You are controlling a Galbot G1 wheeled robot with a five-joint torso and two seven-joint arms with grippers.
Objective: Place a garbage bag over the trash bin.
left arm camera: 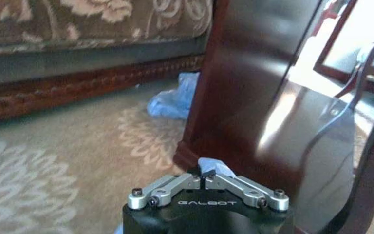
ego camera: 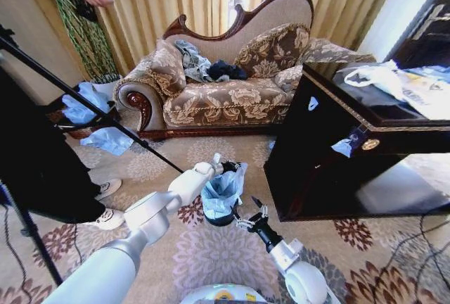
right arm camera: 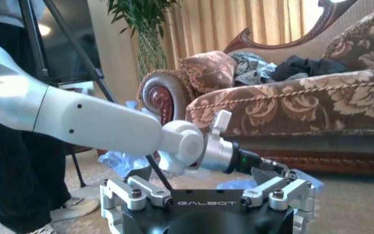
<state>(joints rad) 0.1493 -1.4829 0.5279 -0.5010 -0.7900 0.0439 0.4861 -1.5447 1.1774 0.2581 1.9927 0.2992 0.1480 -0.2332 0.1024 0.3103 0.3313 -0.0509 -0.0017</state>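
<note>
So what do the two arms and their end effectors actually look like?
Both arms have smooth white rounded shells. The left arm narrows to a silver wrist collar, then a black section. The left end effector has silver metal linkages with bolts on a black body printed GALBOT. The right end effector is built the same way, black with silver linkages and the same lettering, on a black wrist.

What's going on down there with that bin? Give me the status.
Left gripper shut on thin pale blue plastic garbage bag, at the far rim. Right gripper open beside small black cylindrical trash bin. Bag sits in bin. Dark wooden cabinet close by.
</note>
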